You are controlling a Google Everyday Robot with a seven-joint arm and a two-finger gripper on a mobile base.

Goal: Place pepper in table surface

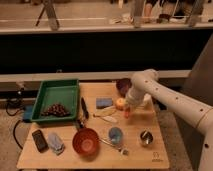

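Note:
My gripper hangs from the white arm that reaches in from the right, over the middle-right of the light wooden table surface. It is closing on nothing; the slim red-orange piece that points down out of the gripper is its own fingers. I cannot tell whether the fingertips touch the wood. A round yellow-orange fruit lies right beside the gripper on its left.
A green tray with dark grapes stands at the left. Nearby are a blue sponge, dark purple bowl, red-orange bowl, blue cup, metal cup, black pen and phone.

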